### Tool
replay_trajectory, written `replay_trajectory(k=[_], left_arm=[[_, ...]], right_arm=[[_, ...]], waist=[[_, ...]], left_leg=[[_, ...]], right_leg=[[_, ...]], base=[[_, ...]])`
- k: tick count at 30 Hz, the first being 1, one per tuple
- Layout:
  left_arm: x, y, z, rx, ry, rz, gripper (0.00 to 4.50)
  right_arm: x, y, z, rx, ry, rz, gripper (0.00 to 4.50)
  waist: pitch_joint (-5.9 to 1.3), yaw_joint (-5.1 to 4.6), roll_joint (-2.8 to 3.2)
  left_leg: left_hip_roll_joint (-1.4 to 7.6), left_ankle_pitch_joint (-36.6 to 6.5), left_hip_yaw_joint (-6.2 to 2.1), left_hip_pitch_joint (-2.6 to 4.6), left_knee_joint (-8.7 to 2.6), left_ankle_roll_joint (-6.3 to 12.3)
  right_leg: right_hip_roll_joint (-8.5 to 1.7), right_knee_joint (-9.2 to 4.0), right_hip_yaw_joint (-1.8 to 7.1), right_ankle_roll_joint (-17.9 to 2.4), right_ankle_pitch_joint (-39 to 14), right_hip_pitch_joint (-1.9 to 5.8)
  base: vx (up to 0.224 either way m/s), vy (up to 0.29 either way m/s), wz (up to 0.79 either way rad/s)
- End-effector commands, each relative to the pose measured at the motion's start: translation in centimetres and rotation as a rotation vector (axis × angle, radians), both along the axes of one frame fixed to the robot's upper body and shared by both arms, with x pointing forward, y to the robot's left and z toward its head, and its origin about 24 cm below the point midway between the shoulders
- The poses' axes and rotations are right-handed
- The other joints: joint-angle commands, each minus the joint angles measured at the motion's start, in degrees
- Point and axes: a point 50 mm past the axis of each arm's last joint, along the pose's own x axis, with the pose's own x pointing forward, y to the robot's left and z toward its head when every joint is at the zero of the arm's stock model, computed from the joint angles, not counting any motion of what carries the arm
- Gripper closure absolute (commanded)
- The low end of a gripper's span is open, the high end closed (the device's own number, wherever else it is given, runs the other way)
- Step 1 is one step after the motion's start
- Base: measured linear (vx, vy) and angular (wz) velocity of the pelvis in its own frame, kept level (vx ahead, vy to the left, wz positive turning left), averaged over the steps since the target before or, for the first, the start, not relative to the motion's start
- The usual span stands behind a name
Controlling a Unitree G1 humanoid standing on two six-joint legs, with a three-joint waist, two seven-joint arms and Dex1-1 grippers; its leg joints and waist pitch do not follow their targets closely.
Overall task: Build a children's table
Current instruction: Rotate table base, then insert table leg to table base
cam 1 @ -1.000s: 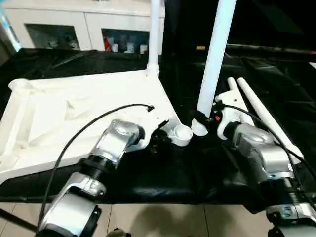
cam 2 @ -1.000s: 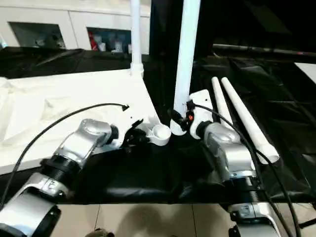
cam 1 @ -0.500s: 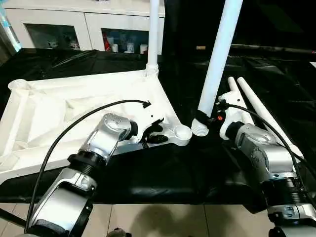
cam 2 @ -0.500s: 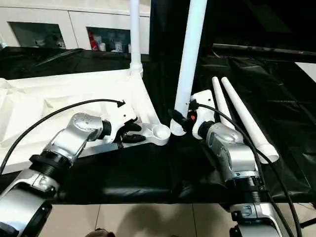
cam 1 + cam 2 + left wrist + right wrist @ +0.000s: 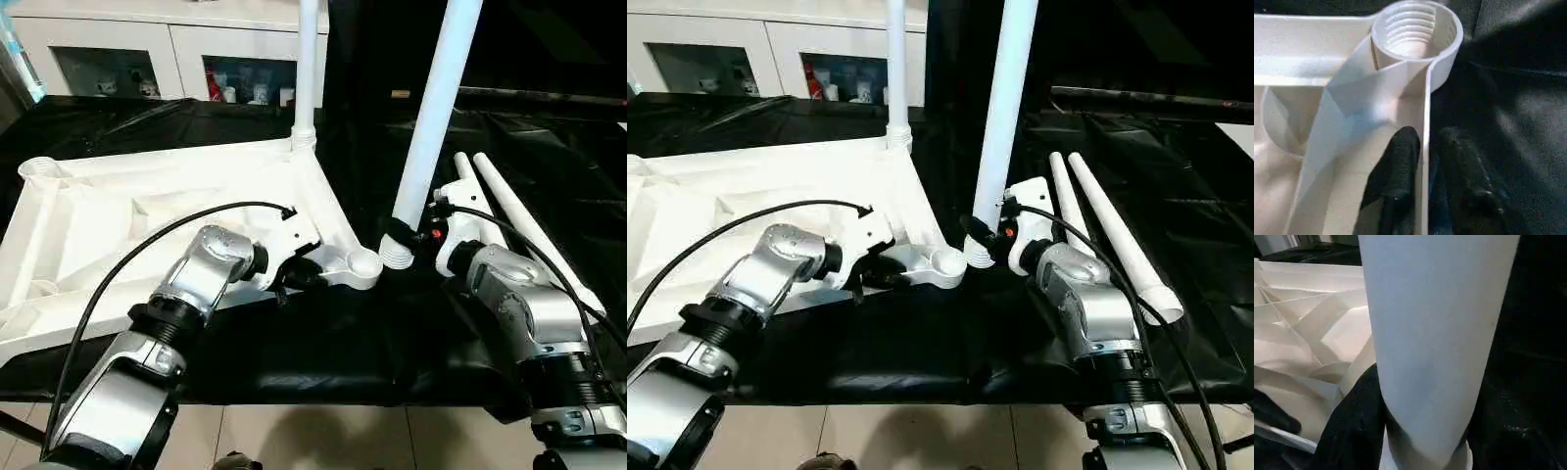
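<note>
From the head views, the left claw (image 5: 299,277) pinches the upturned table top (image 5: 147,211) near the worktop's (image 5: 323,343) front edge, apparently steadying it. Left wrist: fingers (image 5: 1396,181) straddle its rim beside the threaded socket (image 5: 1418,34). Right wrist: the right claw (image 5: 982,238) clasps an upright leg (image 5: 1435,333) just beside that socket, apparently ready for threading.

We seem to be in a robot lab or demo room: a work table draped in black cloth (image 5: 323,343), white cabinets with glass-fronted shelves (image 5: 167,59) holding small items too blurred to name, and pale tiled floor (image 5: 323,436) below.
</note>
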Motion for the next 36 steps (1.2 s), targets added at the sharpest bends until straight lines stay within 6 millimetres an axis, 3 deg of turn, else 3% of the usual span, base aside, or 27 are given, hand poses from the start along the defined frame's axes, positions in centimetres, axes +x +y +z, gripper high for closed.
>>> replay_trajectory(k=[1, 10, 13, 17, 19, 23, 25, 28, 29, 31, 33, 36], left_arm=[[-0.1, 0.1, -0.2, 0.01, 0.002, -0.005, 3.88], [-0.1, 0.5, -0.5, 0.009, -0.001, 0.024, 4.49], [-0.1, 0.4, -0.3, -0.024, -0.005, 0.028, 4.5], [-0.3, 0.6, -0.7, -0.023, 0.004, 0.035, 4.5], [-0.5, 0.5, -0.9, -0.027, 0.009, 0.04, 4.5], [-0.9, 0.2, -1.1, -0.038, 0.009, 0.045, 4.5], [-1.2, -0.2, -1.0, -0.05, 0.01, 0.037, 4.5], [-1.3, -0.4, -1.0, -0.051, 0.011, 0.031, 4.5], [-1.4, -0.4, -1.0, -0.05, 0.01, 0.032, 4.5], [-1.4, -0.4, -1.0, -0.046, 0.007, 0.034, 4.5], [-1.3, -0.3, -1.0, -0.044, 0.004, 0.04, 4.5], [-1.3, -0.2, -0.9, -0.044, 0.001, 0.049, 4.5]], right_arm=[[0.1, -0.2, 0.5, 0.01, -0.014, 0.002, 2.62], [-0.2, 0.1, 0.4, 0.062, 0.038, 0.04, 2.62], [-0.8, 0.8, 0.6, 0.135, 0.103, 0.169, 2.62], [-0.3, 0.9, 0.3, 0.116, 0.099, 0.16, 2.62], [0.1, 1.1, 0.2, 0.112, 0.101, 0.155, 2.62], [0.6, 1.6, 0.0, 0.1, 0.109, 0.157, 2.62], [0.9, 1.8, -0.1, 0.099, 0.121, 0.159, 2.62], [1.0, 2.0, -0.2, 0.097, 0.132, 0.171, 2.62], [1.0, 2.2, -0.3, 0.092, 0.142, 0.185, 2.62], [1.0, 2.4, -0.3, 0.08, 0.157, 0.21, 2.62], [0.9, 2.5, -0.4, 0.077, 0.169, 0.228, 2.62], [0.5, 2.5, -0.4, 0.06, 0.189, 0.266, 2.62]], waist=[[-4.33, 0.17, 0.36], [-4.34, 0.19, 0.32], [-4.35, 0.17, 0.36], [-4.34, 0.12, 0.22], [-4.26, -0.08, -0.29], [-4.34, 0.0, -0.07], [-4.37, -0.01, -0.57], [-4.27, -0.01, -0.39], [-4.31, -0.01, -0.87], [-4.25, 0.05, -0.55], [-4.23, 0.02, -0.85], [-4.28, 0.13, -0.79]], left_leg=[[2.98, -14.05, -1.71, 1.61, -4.13, -0.82], [2.96, -13.72, -1.72, 1.57, -4.15, -0.44], [3.01, -13.8, -1.73, 1.51, -4.12, 0.1], [3.07, -13.69, -1.71, 1.55, -4.13, -0.5], [3.07, -13.71, -1.61, 1.56, -4.13, -0.7], [3.11, -12.68, -1.57, 1.57, -4.03, -0.5], [3.15, -11.6, -1.49, 1.5, -4.05, -0.07], [3.06, -11.36, -1.41, 1.47, -4.04, 0.17], [3.09, -11.37, -1.37, 1.47, -4.04, 0.27], [3.07, -11.62, -1.46, 1.5, -4.08, 0.32], [3.08, -11.61, -1.49, 1.47, -4.13, 0.28], [3.12, -11.25, -1.45, 1.52, -4.12, 0.27]], right_leg=[[-5.08, -4.82, 2.62, -12.59, -11.76, 2.49], [-5.06, -4.82, 2.65, -12.52, -11.55, 2.62], [-5.06, -4.79, 2.61, -12.89, -10.85, 2.77], [-5.2, -4.82, 2.58, -12.87, -11.97, 2.51], [-5.18, -4.91, 2.6, -12.92, -12.91, 2.43], [-5.27, -4.78, 2.64, -12.75, -12.73, 2.38], [-5.23, -4.62, 2.6, -12.81, -11.66, 2.45], [-5.18, -4.74, 2.64, -12.69, -11.85, 2.42], [-5.21, -4.76, 2.63, -12.55, -12.05, 2.47], [-5.19, -4.81, 2.6, -12.04, -13.1, 2.38], [-5.19, -4.83, 2.57, -11.79, -13.64, 2.41], [-5.15, -4.78, 2.61, -11.6, -12.77, 2.44]], base=[[0.0, 0.0, 0.0], [0.0, 0.0, 0.0], [0.0, 0.0, 0.0], [0.0, 0.0, 0.0], [0.0, 0.0, 0.0], [0.0, 0.0, 0.0], [0.0, 0.0, 0.0], [0.0, 0.0, 0.0], [0.0, 0.0, 0.0], [0.0, 0.0, 0.0], [0.0, 0.0, 0.0], [0.0, 0.0, 0.0]])
